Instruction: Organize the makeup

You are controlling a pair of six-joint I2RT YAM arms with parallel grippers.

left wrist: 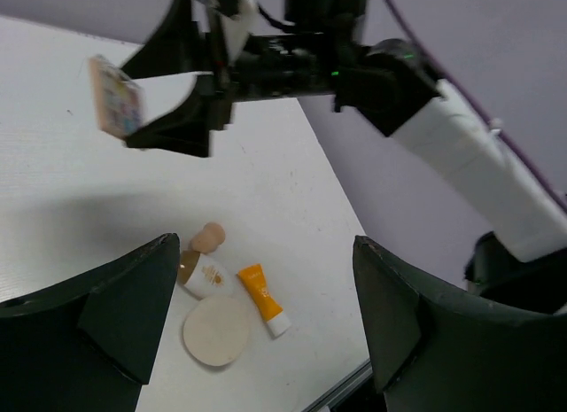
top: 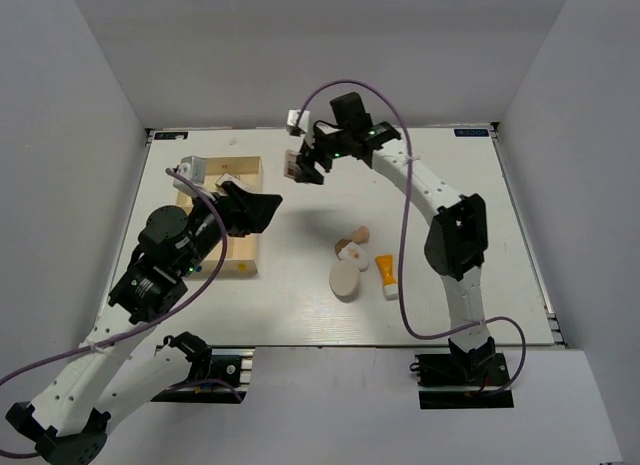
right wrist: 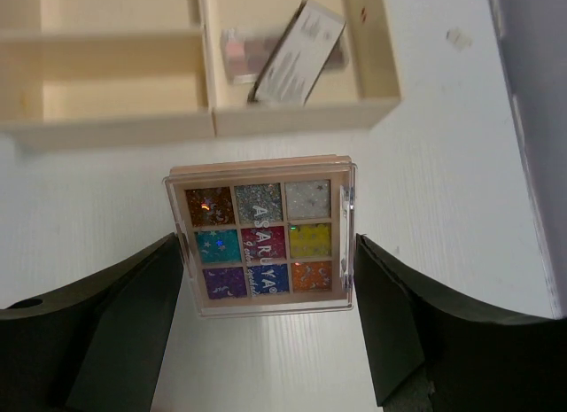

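My right gripper (top: 305, 165) is shut on the multicolour square palette (top: 291, 165) and holds it in the air just right of the wooden tray (top: 240, 268). In the right wrist view the palette (right wrist: 261, 237) sits between both fingers, with the tray's rim (right wrist: 292, 115) beyond it. Two slim cases (right wrist: 283, 53) lie in a tray compartment. My left gripper (top: 255, 210) is open and empty over the tray's right side. On the table lie the beige sponge (top: 358, 234), the cream round compact (top: 344, 279) and the orange white-capped tube (top: 385, 275).
A small white bottle with a gold cap (left wrist: 205, 276) lies between the sponge (left wrist: 208, 237) and the compact (left wrist: 215, 330), beside the tube (left wrist: 263, 299). White walls enclose the table on three sides. The table's near edge runs just below these items.
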